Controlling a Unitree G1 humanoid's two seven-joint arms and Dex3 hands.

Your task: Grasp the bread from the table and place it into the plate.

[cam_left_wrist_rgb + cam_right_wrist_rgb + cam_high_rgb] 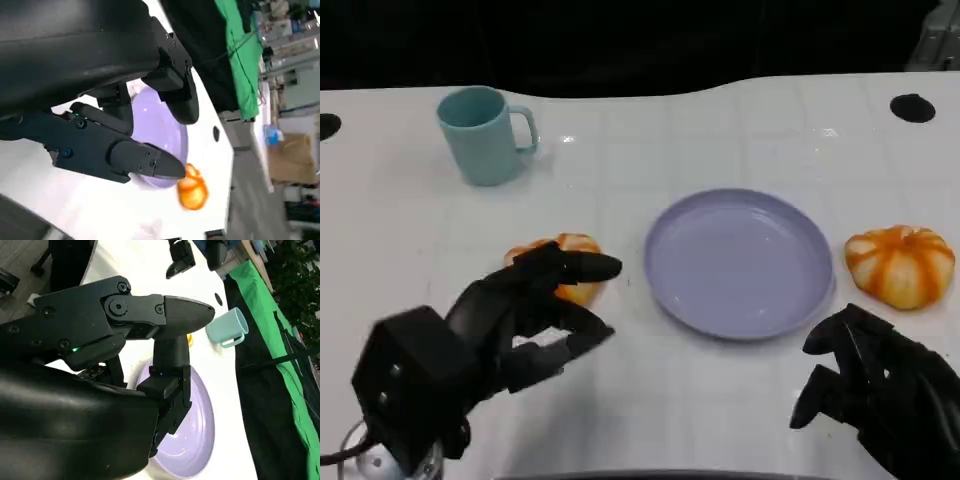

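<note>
Two orange-and-white striped breads lie on the white table. One bread is left of the lavender plate, partly under my left hand. That hand's fingers are spread, one reaching over the top of this bread, and nothing shows in its grasp. The other bread lies just right of the plate, and beyond the plate as an orange bread in the left wrist view. My right hand hangs near the front edge, below that bread, fingers apart and holding nothing. The plate holds nothing.
A teal mug stands at the back left, also seen as the mug in the right wrist view. Two dark round holes mark the table's far corners. Bare table lies between the plate and the front edge.
</note>
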